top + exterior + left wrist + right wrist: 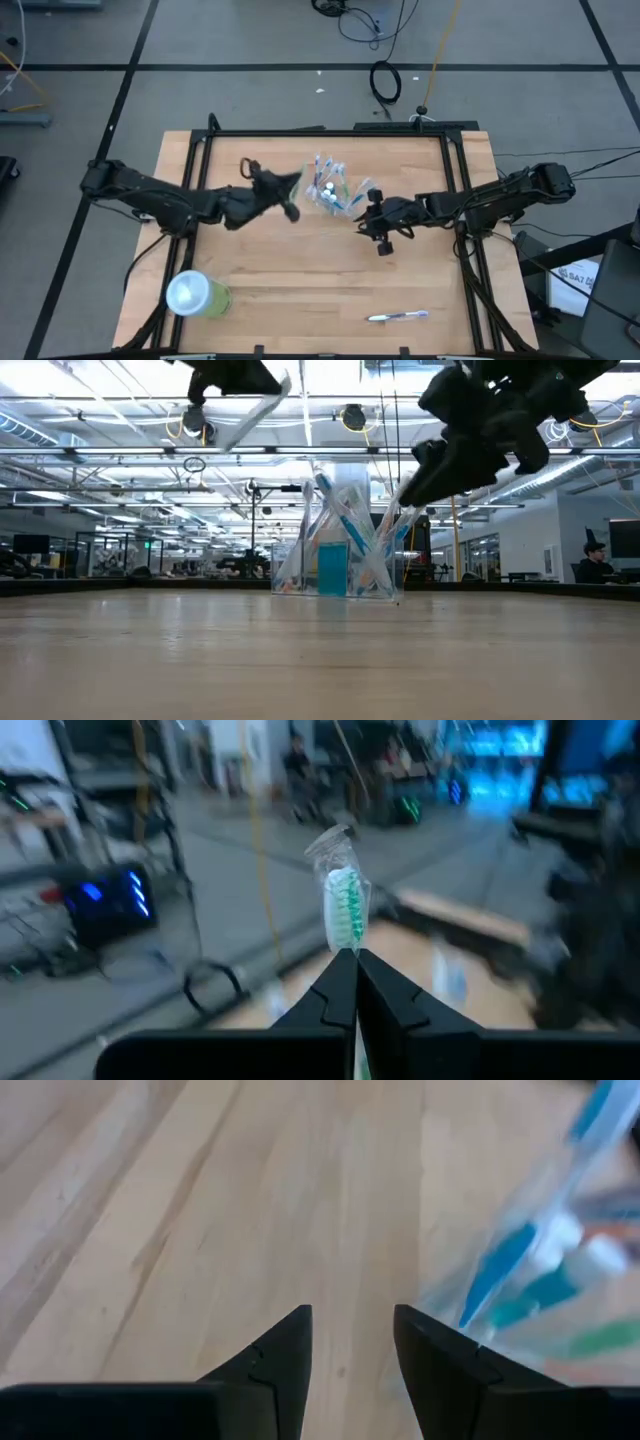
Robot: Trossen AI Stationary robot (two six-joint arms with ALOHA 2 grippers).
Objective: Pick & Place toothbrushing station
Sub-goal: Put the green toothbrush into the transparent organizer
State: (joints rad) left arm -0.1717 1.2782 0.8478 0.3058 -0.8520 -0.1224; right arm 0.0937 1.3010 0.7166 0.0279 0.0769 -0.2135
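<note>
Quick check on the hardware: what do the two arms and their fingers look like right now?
Both arms are matte black, slim and jointed. The left gripper and right gripper carry dark, wedge-shaped fingers tapering to blunt tips. No markings show.

Bright overhead light, blurred wrist views

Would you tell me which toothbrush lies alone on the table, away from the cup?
The wrapped toothbrush near the table's front edge; the others stand bunched in the clear cup, apart from one in the left claw.
</note>
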